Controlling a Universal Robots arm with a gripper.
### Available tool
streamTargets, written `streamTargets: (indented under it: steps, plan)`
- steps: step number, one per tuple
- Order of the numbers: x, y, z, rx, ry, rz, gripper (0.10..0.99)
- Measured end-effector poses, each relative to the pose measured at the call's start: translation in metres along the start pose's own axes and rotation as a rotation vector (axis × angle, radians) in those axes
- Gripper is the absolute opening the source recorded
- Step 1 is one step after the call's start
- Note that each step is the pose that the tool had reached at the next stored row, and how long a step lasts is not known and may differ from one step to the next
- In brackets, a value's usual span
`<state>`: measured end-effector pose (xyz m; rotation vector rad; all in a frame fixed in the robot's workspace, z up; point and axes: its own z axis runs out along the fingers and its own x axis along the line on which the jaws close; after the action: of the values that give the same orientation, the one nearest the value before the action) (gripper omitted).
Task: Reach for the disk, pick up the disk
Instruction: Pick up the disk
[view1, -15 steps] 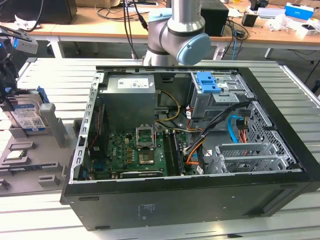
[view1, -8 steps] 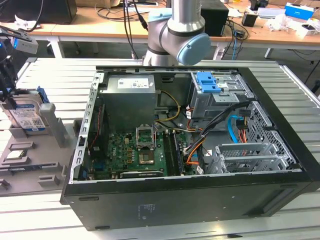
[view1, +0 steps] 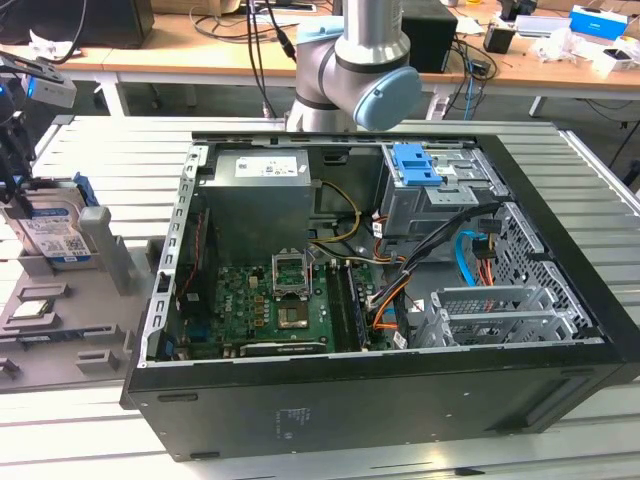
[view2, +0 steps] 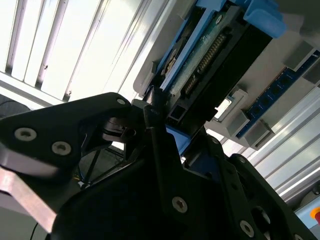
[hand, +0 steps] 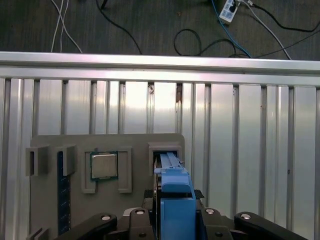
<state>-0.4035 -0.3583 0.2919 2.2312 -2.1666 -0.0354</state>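
Keep gripper (view1: 14, 175), closure impossible to tell, centred over silver rectangular metal disk with blue plastic frame (view1: 50, 235) standing upright in grey plastic holder (view1: 105, 255) on slatted worktop (view1: 90, 140); lift straight up.

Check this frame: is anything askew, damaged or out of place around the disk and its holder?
Nothing stands out. The disk stands upright in its grey holder, the gripper around it; the chip sits square in its pocket.

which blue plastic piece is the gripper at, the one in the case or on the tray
The blue-framed disk on the grey tray, upright at the gripper; the blue latch sits away inside the case.
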Motion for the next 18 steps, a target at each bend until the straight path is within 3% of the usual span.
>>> streamTargets:
  steps: [6, 18]
  plan:
    - [0.0, 0.0, -0.0012, 0.0, 0.0001, 0.0, 0.365]
    - [0.0, 0.0006, -0.0187, 0.0, 0.0001, 0.0, 0.365]
